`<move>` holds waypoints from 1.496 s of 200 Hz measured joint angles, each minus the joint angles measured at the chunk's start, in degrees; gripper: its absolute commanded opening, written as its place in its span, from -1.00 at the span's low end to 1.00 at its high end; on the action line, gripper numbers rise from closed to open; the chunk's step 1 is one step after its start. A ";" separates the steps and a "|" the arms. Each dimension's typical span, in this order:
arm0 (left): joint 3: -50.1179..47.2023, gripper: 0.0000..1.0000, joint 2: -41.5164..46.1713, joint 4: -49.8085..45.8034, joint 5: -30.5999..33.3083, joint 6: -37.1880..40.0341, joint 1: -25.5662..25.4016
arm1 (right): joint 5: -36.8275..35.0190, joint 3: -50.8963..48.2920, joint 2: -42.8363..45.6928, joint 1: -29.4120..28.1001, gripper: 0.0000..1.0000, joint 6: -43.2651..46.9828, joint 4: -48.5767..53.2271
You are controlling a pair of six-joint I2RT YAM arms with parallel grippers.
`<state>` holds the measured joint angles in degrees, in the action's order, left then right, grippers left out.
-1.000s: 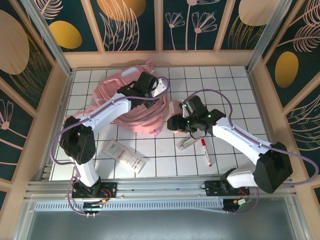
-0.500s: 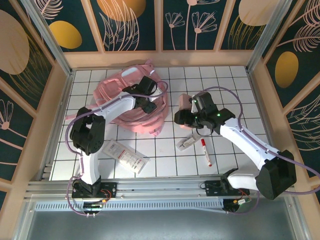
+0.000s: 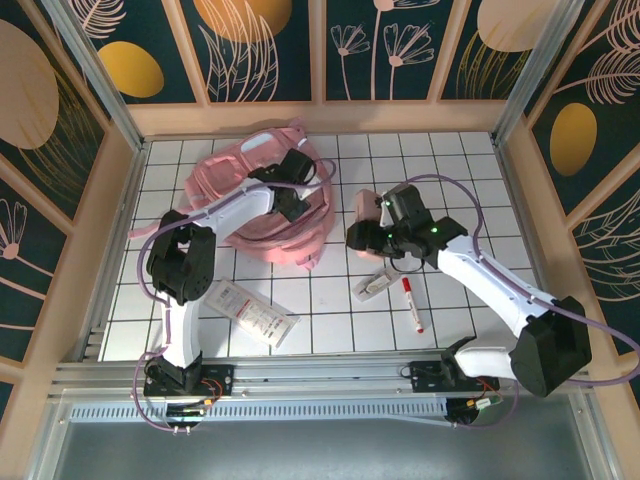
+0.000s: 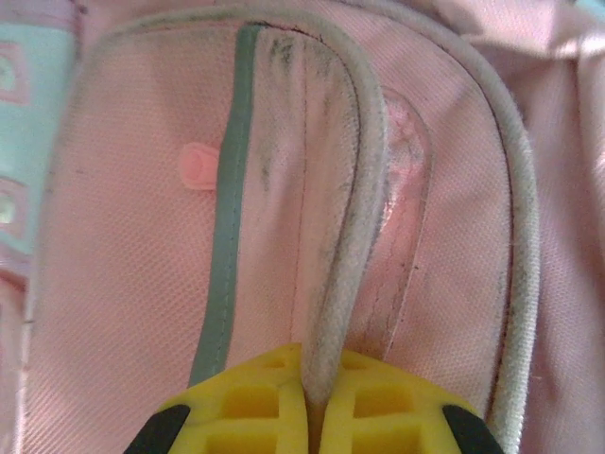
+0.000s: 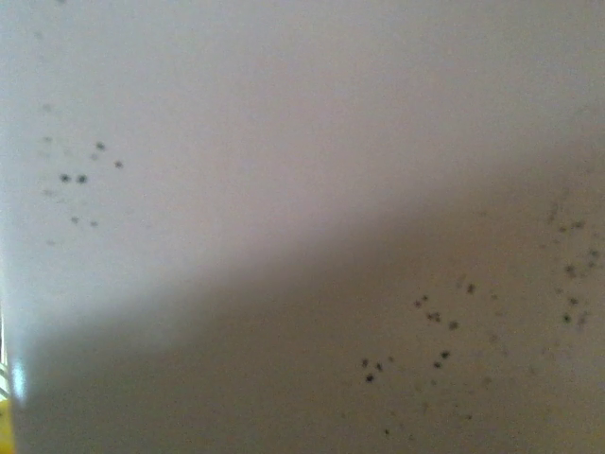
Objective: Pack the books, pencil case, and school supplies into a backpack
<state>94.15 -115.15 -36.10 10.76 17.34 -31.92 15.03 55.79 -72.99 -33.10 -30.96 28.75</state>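
**Left gripper pinches backpack piping; right gripper at a pale pink item**

The large soft pink fabric backpack (image 3: 250, 215) lies crumpled on the white gridded tabletop (image 3: 460, 180). The left gripper (image 3: 298, 205) sits on the backpack's right part. In the left wrist view its yellow fingers (image 4: 250, 411) are clamped on the backpack's grubby grey-white piped seam (image 4: 345, 265).

Just right of the backpack, the right gripper (image 3: 358, 232) is against a pale pink flat item (image 3: 363, 205). Its wrist camera sees a blurred, speckled pale surface close up, so I cannot tell how its jaws stand.

Further right of the backpack, toward the arm bases, lie a short white marker with a red cap (image 3: 411, 303) and a small white object (image 3: 372, 286). Below the backpack lies a long white flat item with red print (image 3: 252, 313).
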 measured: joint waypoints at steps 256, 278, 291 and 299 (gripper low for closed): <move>25.09 -1.00 1.90 -13.03 -17.53 -22.95 0.59 | -9.22 11.26 -29.42 -5.49 0.59 -37.22 -31.87; 23.98 -1.00 2.56 -12.98 -17.57 -22.51 0.31 | -6.49 7.23 -26.69 -5.27 -0.01 -37.31 -36.00; 23.91 -1.00 2.84 -12.98 -17.59 -22.45 0.31 | -5.35 6.29 -27.28 -5.25 -0.36 -36.98 -37.59; 23.91 -1.00 2.97 -12.98 -17.62 -22.34 0.33 | -4.68 6.12 -28.09 -5.25 -0.53 -37.46 -38.49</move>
<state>118.06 -112.18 -49.08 -6.85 -4.99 -31.59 10.35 61.91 -101.08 -38.35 -68.42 -9.74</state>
